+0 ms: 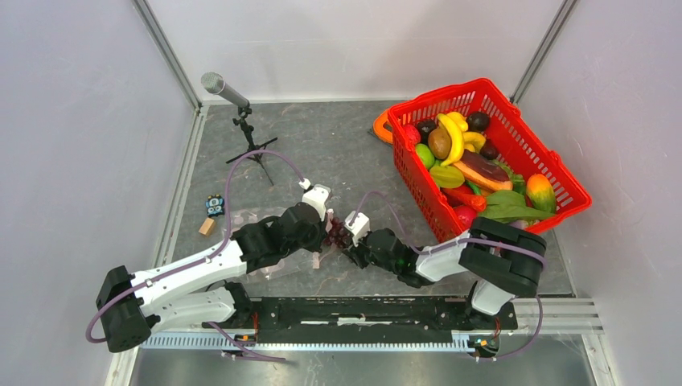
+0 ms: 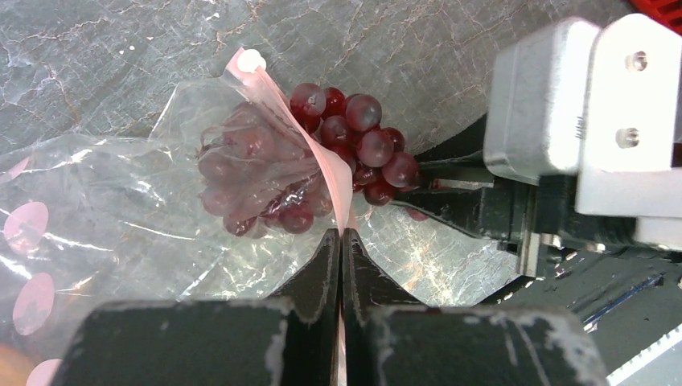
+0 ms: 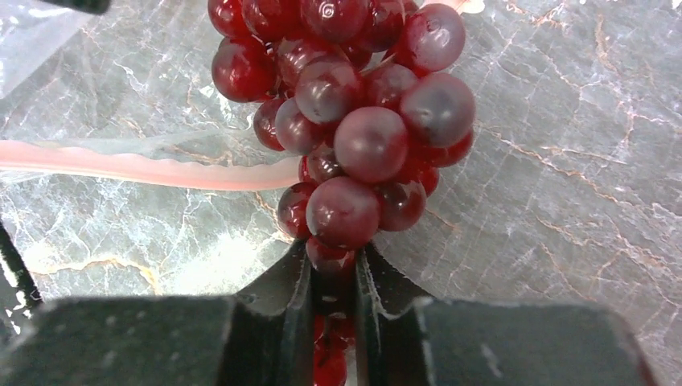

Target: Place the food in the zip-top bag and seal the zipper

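The black two-finger left gripper (image 2: 341,241) is clamped fully together; the black two-finger right gripper (image 3: 331,261), facing it tip to tip, is closed to a narrow gap.

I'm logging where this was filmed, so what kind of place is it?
Probably a lab recording cell, not a kitchen: plain white panels on metal posts box in the table, a microphone stands on it, and the basket holds toy food.

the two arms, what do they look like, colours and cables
Both the left arm and right arm have white links and chunky black joints, with a lilac cable looping along each. The left gripper and right gripper have matte black, scuffed wedge-shaped fingers.
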`<state>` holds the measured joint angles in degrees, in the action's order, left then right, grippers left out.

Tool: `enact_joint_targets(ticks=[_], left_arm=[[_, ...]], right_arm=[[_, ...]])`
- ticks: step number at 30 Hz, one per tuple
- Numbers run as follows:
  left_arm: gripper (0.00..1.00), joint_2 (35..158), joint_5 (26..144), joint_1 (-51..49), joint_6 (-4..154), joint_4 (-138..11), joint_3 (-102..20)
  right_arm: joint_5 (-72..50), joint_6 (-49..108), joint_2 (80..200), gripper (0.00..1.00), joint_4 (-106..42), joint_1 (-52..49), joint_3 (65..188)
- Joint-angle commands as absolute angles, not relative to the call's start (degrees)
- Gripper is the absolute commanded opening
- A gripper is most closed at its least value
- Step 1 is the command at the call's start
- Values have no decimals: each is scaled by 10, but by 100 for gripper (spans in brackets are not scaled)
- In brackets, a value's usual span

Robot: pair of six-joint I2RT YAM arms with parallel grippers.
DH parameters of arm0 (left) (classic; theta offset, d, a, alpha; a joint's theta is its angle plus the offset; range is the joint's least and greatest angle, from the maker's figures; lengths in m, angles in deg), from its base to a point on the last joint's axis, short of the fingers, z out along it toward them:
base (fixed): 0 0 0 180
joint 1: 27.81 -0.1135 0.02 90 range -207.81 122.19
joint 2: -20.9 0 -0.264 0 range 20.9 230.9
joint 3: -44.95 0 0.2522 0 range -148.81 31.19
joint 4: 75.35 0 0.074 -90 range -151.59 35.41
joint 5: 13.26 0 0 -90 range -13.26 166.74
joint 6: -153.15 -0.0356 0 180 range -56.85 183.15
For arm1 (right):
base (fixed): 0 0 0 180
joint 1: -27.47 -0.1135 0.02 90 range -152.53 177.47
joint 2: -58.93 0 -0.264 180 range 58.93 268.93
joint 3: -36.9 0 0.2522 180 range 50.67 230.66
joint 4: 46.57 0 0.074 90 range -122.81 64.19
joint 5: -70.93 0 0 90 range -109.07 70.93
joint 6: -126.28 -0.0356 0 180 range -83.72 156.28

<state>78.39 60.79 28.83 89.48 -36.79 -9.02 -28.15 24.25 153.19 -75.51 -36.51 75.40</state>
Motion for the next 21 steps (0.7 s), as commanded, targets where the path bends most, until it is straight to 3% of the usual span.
enact_joint_targets(ticks=[1,2,5,11,21], left_arm=[[2,787,618,289,896,-376,-97],[2,788,621,289,892,-379,-99],[2,788,640,289,880,-396,-101],[2,790,684,289,859,-429,-137],[2,782,697,289,827,-457,-200]], right_arm=[[-277,261,1483,12,-783,-361,743],[-265,267,1468,5,-782,-361,744],[-248,289,1417,0,-783,-361,736],[-171,324,1341,0,-744,-358,743],[-134,394,1210,0,-527,-357,775]])
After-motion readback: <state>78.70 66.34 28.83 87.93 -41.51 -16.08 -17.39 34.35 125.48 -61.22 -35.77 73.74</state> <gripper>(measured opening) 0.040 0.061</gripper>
